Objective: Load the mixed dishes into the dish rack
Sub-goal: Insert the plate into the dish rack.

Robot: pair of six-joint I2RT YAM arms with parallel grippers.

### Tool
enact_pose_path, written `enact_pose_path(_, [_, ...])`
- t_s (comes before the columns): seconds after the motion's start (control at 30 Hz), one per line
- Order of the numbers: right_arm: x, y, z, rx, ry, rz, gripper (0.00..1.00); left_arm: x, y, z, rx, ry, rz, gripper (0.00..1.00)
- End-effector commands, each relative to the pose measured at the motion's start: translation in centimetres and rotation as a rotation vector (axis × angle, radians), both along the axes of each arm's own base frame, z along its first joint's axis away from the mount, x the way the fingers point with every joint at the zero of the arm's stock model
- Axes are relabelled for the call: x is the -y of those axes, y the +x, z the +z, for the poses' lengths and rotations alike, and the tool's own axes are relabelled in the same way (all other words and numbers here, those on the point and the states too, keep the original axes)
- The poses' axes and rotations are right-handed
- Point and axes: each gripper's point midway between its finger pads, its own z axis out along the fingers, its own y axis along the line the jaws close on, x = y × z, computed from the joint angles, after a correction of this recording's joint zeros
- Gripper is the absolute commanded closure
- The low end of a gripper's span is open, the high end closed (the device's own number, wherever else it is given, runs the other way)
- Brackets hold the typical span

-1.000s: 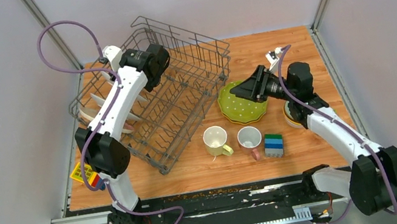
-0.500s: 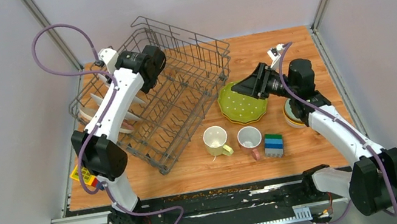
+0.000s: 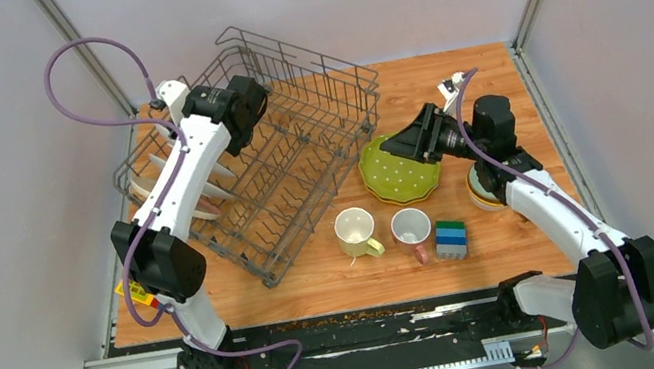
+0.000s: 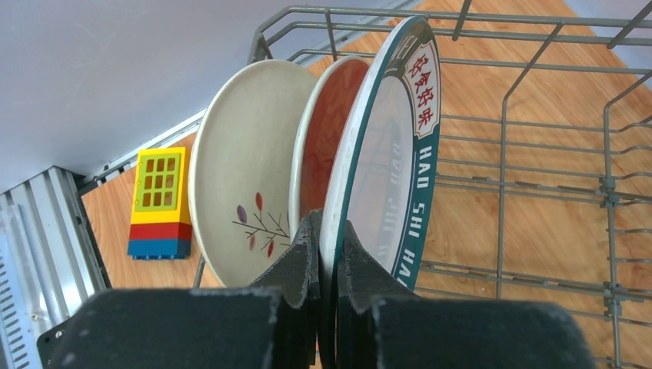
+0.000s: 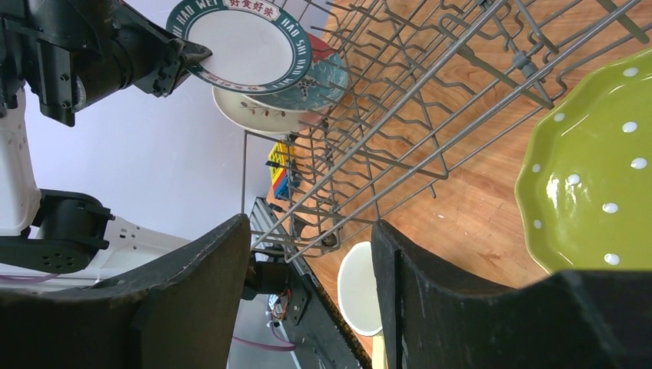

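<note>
We saw left gripper clamped on rim of teal-rim plate; plate stood upright in dish rack, left side. Right gripper stood open over right edge of green dotted plate, right of rack.

Your overhead camera looks down on the whole table; both wrist cameras face the dish rack, seen upper left overhead.

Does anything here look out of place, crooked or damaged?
The dish rack sits turned at an angle to the table edges, not square. Two toy pieces lie near the dishes: a green-blue stack beside the pink-handled mug, and a yellow-red-blue block outside the rack's left side. Nothing looks broken.
</note>
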Motion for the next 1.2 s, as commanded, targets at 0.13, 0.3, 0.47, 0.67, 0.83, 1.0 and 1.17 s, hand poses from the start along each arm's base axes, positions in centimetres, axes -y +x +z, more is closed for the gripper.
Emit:
enact_pose_path(0.13, [-0.2, 0.3, 1.8, 0.064, 0.011, 0.019, 0.4, -1.8, -1.7, 1.0, -0.061, 0.103, 0.01, 1.0])
enact_pose_path(0.3, [-0.1, 0.4, 1.6, 0.064, 0.008, 0.019, 0.4, -1.6, -0.9, -0.6, -0.103, 0.113, 0.019, 1.0])
enact_pose_path(0.47, [0.1, 0.5, 1.4, 0.062, 0.005, 0.015, 0.4, -1.0, 0.2, -2.0, -0.116, 0.102, 0.029, 1.0])
enact_pose_path(0.67, [0.3, 0.8, 1.2, 0.056, 0.004, 0.014, 0.4, -0.7, 0.7, -3.5, -0.141, 0.105, 0.038, 0.8])
enact_pose_path(0.83, [0.3, 0.8, 1.2, 0.054, 0.005, 0.014, 0.4, -1.0, 0.4, -3.4, -0.137, 0.107, 0.044, 0.6])
enact_pose_path(1.0, [0.3, 0.8, 1.2, 0.051, 0.007, 0.016, 0.4, -1.1, 0.3, -3.1, -0.136, 0.107, 0.042, 0.5])
enact_pose_path(1.17, [0.3, 0.7, 1.3, 0.049, 0.009, 0.017, 0.4, -1.2, 0.2, -2.8, -0.137, 0.108, 0.038, 0.49])
